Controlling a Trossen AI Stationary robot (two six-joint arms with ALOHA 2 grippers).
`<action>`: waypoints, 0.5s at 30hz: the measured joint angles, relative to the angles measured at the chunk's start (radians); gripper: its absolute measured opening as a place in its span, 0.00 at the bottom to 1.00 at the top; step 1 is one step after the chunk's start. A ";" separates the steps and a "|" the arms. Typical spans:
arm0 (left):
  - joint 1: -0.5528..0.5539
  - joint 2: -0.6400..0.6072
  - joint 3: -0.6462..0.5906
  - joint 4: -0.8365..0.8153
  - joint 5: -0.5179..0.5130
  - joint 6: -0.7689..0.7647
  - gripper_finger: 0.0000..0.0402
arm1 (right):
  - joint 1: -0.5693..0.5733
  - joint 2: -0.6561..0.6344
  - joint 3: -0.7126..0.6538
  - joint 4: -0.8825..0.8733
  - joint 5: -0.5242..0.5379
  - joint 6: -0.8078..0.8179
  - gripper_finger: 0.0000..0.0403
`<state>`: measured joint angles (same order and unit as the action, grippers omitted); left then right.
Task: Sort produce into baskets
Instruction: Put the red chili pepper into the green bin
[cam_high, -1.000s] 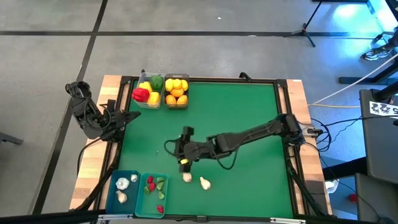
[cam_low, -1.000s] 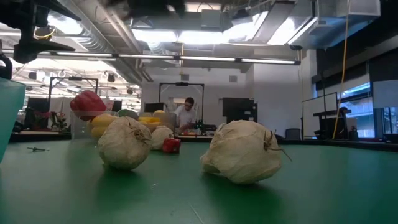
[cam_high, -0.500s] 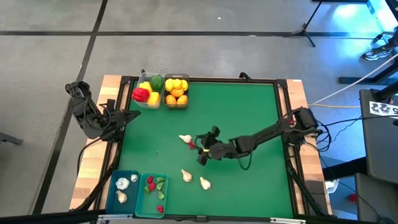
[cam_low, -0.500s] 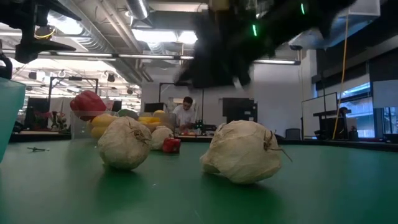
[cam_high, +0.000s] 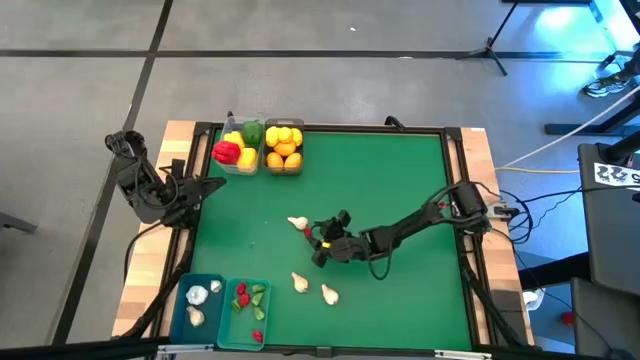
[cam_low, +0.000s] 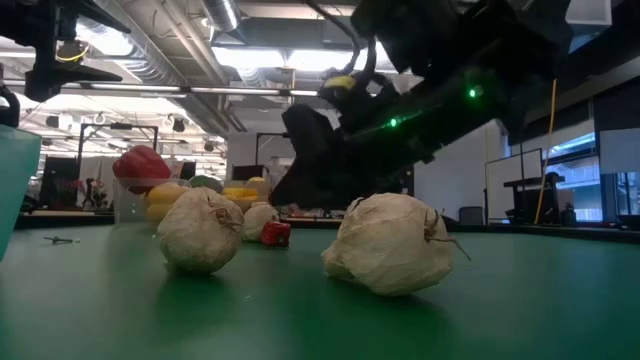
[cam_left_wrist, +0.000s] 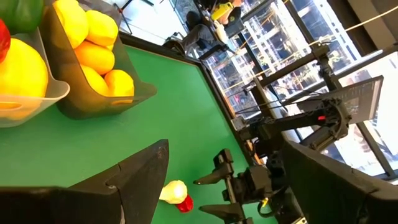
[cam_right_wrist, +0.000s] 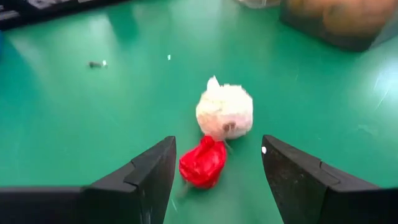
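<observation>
I look down on a green table (cam_high: 400, 180) and use the red chili (cam_high: 309, 235) near its middle as my landmark. A white garlic bulb (cam_high: 297, 222) lies touching the chili on its far-left side. My right gripper (cam_high: 319, 245) reaches in from the right edge and sits low just beside the chili. In the right wrist view its jaws stand open, with the chili (cam_right_wrist: 203, 163) and the garlic bulb (cam_right_wrist: 224, 111) lying between and just ahead of the fingers (cam_right_wrist: 149, 171), nothing gripped.

Nearer the front edge than the chili lie two more loose bulbs, garlic two (cam_high: 299, 283) and garlic three (cam_high: 329, 294), close together.

Far behind the chili, at the table's back edge, stand two clear bins side by side: the pepper bin (cam_high: 236, 147) holds red, yellow and green peppers, and the citrus bin (cam_high: 284, 146) holds lemons and oranges.

At the front-left corner sit two teal bins: the garlic bin (cam_high: 196, 305) holds white bulbs, and the chili bin (cam_high: 250, 305) beside it holds small red and green chilies.

My left gripper (cam_high: 200, 192) waits at the table's left edge, well apart from the chili, jaws open and empty.
</observation>
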<state>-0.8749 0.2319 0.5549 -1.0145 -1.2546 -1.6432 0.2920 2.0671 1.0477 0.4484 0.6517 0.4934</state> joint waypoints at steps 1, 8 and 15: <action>0.000 0.000 0.000 0.000 0.000 0.000 0.76 | -0.001 0.005 0.000 0.006 -0.010 0.000 0.58; 0.000 0.000 0.000 0.000 0.000 0.000 0.76 | -0.012 0.010 0.000 0.030 -0.016 0.000 0.58; 0.000 0.000 0.000 0.000 -0.029 0.000 0.76 | -0.025 0.064 0.046 0.063 -0.031 0.000 0.58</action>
<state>-0.8751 0.2317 0.5548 -1.0150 -1.2833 -1.6433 0.2672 2.1307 1.0934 0.5115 0.6202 0.4930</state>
